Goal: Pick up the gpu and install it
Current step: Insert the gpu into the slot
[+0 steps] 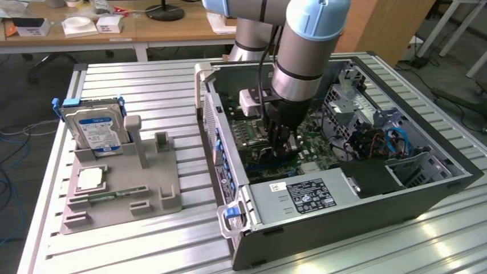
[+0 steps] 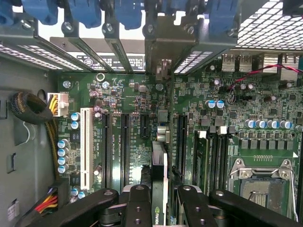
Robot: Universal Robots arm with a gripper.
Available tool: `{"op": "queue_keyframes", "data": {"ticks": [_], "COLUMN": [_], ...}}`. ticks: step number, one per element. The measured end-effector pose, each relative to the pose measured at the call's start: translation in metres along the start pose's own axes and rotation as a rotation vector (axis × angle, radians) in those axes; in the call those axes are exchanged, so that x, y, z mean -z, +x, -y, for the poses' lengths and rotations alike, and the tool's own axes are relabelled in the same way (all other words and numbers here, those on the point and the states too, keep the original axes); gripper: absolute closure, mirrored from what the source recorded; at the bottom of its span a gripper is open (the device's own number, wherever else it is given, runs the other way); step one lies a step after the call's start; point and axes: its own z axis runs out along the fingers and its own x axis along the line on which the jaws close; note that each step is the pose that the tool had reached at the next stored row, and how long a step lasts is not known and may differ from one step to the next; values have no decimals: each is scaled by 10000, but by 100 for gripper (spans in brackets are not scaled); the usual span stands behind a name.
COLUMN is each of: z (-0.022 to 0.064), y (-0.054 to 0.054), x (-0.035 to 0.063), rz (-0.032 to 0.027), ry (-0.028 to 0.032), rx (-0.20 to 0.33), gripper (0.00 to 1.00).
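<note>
The gripper (image 2: 160, 201) was seen clamped on the gpu (image 2: 159, 179), held edge-on. The card was poised just above the motherboard (image 2: 137, 94) slots beneath the gripper; seating was judged not yet done.

Green motherboard (image 2: 142, 137), white slot (image 2: 86, 142)

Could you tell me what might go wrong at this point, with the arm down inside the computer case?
1. The gpu, held edge-on in the gripper above the motherboard, could land between the black expansion slots, which run parallel and close together, and miss its slot.
2. Its metal end bracket could catch on the case's rear slot frame.
3. The gripper works between the case walls; the yellow cable bundle lies nearby.
</note>
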Motion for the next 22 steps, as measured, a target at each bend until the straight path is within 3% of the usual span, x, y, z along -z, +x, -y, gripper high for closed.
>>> {"op": "queue_keyframes", "data": {"ticks": [22], "z": [-21], "y": [1], "x": [-26], "rz": [1], "ry": [2], "rx": [0], "gripper": [74]}}
